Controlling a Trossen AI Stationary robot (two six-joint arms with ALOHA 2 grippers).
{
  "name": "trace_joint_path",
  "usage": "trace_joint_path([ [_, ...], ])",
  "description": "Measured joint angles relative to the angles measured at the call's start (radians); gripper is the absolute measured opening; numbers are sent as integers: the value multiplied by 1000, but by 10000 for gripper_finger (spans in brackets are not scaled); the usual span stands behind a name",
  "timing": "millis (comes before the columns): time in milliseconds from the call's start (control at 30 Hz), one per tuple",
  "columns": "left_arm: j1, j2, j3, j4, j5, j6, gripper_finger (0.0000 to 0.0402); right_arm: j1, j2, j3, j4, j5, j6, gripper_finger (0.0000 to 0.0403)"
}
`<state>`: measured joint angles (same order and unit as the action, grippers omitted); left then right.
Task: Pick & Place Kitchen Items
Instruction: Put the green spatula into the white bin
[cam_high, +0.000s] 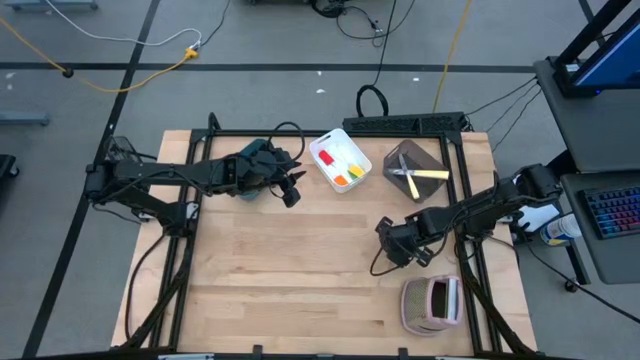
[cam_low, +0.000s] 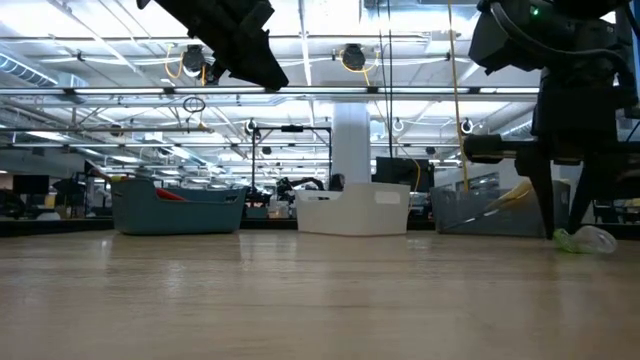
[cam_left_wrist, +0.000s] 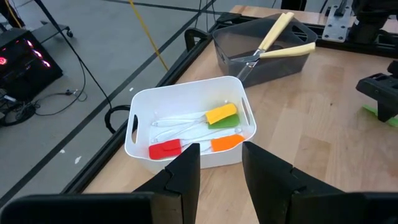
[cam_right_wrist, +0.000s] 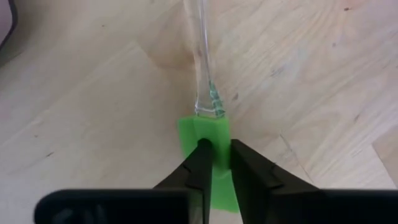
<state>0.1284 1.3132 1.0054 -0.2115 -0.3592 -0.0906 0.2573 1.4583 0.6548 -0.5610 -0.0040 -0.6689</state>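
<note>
A green spatula (cam_right_wrist: 214, 134) on a clear stick (cam_right_wrist: 202, 68) lies on the wooden table under my right gripper (cam_right_wrist: 216, 163), which is shut on its head. In the low view the spatula (cam_low: 583, 239) shows at table level on the right. My right gripper (cam_high: 393, 248) is right of the table's middle. My left gripper (cam_left_wrist: 221, 167) is open and holds nothing. It hovers (cam_high: 291, 190) just left of the white bin (cam_left_wrist: 140, 146), which holds red, yellow-green and orange spatulas (cam_left_wrist: 219, 115). Pale-handled knives (cam_left_wrist: 273, 37) lie in the brown bin (cam_high: 417, 170). My right gripper pinches the green spatula's head (cam_right_wrist: 216, 142) between its two fingers, near the end where the clear stick joins. The fingers come from above, pointing down. The head and the stick lie on the table.
A teal bin (cam_low: 180, 208) with a red item stands under my left arm at the far left. The pink-grey striped object (cam_high: 432, 303) lies near the table's near right corner, close to my right gripper. Bare wood (cam_high: 290, 270) fills the table's middle and near left.
</note>
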Motion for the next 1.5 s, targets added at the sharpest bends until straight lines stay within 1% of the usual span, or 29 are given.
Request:
trace_joint_path([
  [200, 0, 0, 0, 1, 0, 0, 122, -1, -38, 43, 1, -26, 9, 28],
  [300, 0, 0, 0, 1, 0, 4, 122, -1, -69, 55, 0, -30, 72, 22],
  [500, 0, 0, 0, 1, 0, 10, 122, 6, -133, 55, -5, -123, 187, 19],
  [600, 0, 0, 0, 1, 0, 10, 122, 33, -140, 55, 3, -107, 224, 18],
  [733, 0, 0, 0, 0, 0, 11, 122, 78, -140, 55, 14, -87, 235, 18],
  [833, 0, 0, 0, 0, 0, 11, 122, 97, -147, 56, 35, -6, 240, 18],
  [1033, 0, 0, 0, 3, 0, 10, 122, 78, -183, 57, 148, 248, 283, 18],
  [1267, 0, 0, 0, 5, 0, 11, 122, -3, -191, 58, 264, 511, 294, 18],
  [1400, 0, 0, 0, 5, 0, 14, 122, -74, -191, 58, 403, 661, 360, 20],
  [1467, 0, 0, 0, 6, 0, 14, 122, -115, -191, 58, 478, 707, 384, 20],
  [1500, 0, 0, 0, 6, 0, 14, 122, -139, -191, 58, 511, 709, 390, 20],
])
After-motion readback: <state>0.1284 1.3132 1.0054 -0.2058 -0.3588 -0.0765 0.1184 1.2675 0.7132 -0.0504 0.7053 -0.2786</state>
